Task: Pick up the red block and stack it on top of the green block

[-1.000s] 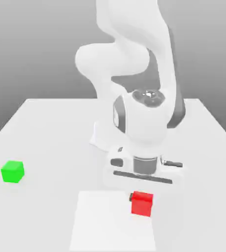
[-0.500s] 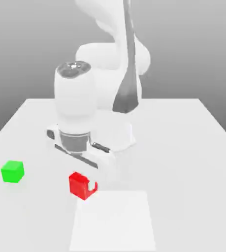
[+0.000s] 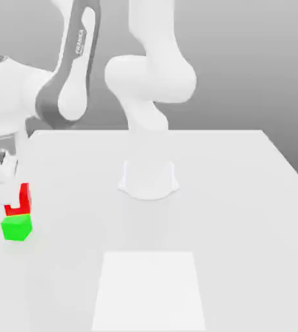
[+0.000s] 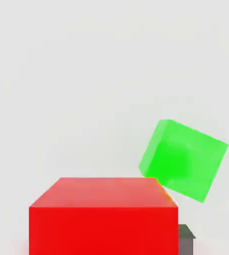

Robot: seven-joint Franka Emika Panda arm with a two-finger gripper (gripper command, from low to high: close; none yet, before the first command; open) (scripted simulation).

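red block (image 3: 23,200) held up behind green block (image 3: 17,227), near table's edge on exterior view's left.

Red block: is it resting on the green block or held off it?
Held off: the shut tool carries the red block up behind the green block.

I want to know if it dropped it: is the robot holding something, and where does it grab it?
Yes, the gripper holds the red block by its sides, up behind the green block.
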